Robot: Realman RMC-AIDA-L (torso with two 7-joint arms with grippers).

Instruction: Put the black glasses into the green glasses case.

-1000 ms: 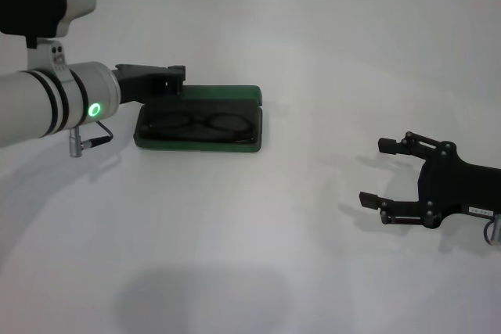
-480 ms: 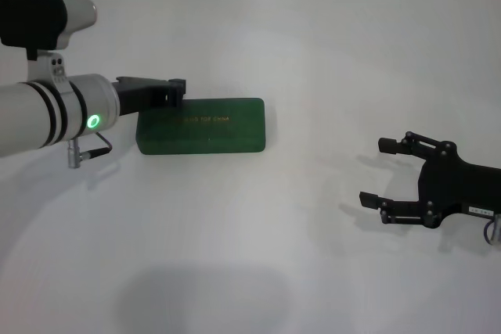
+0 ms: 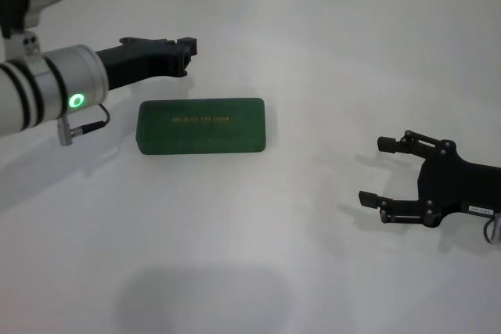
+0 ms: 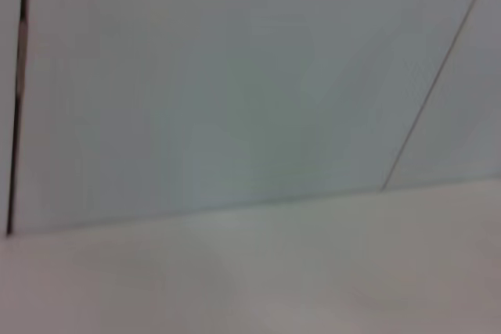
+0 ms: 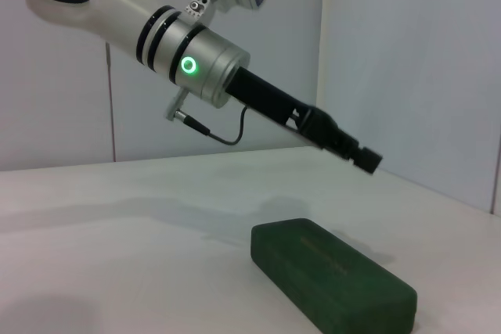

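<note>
From the head camera I see the green glasses case point(image 3: 202, 125) lying lidded on the white surface point(image 3: 313, 52), the left pincer point(image 3: 185, 48) raised beyond it, grip unclear, and the right pincer point(image 3: 374, 171) released, well apart. My left wrist camera shows only wall and bare surface; the right wrist one confirms the case is fully closed and the left pincer clear above it. The black glasses show nowhere, so I judge them inside and the task about done.

Green glasses case point(image 3: 202, 125) closed; left gripper point(image 3: 185, 47) just behind.

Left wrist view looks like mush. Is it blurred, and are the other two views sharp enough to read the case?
Left wrist view: soft, showing only wall and table, no case. Head view: sharp; the green glasses case lies shut, gold lettering visible, with soft shadows by the left hand and right hand. Right wrist view: the case is clear, lid down.
</note>
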